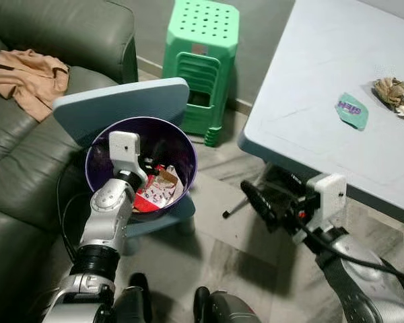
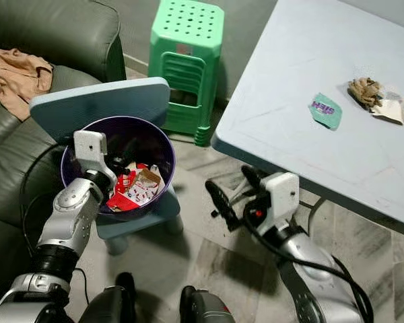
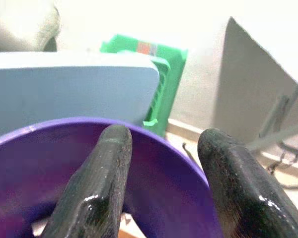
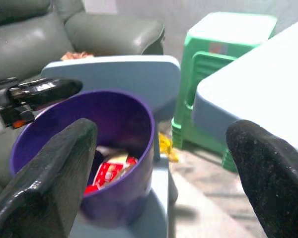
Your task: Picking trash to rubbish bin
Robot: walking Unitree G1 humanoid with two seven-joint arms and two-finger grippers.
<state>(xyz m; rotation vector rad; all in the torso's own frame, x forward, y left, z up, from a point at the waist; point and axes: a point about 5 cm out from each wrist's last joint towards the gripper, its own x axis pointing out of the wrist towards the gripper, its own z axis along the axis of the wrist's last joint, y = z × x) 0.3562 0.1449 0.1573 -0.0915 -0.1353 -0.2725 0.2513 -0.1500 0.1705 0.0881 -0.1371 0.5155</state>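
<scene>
Table (image 1: 323, 87), pale blue-grey: teal wrapper (image 1: 352, 110) near its 9 o'clock edge; crumpled brown paper (image 1: 390, 91) at 2 o'clock of wrapper. Purple bin (image 1: 175, 134) sits on small blue chair (image 1: 121, 104).

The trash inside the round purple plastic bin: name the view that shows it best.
The left eye view: it looks down into the round purple plastic bin, showing the red-and-white wrappers beside the left gripper. The right eye view shows the same. The right wrist view catches some red packets; the left wrist view gives mostly the bin's wall.
</scene>
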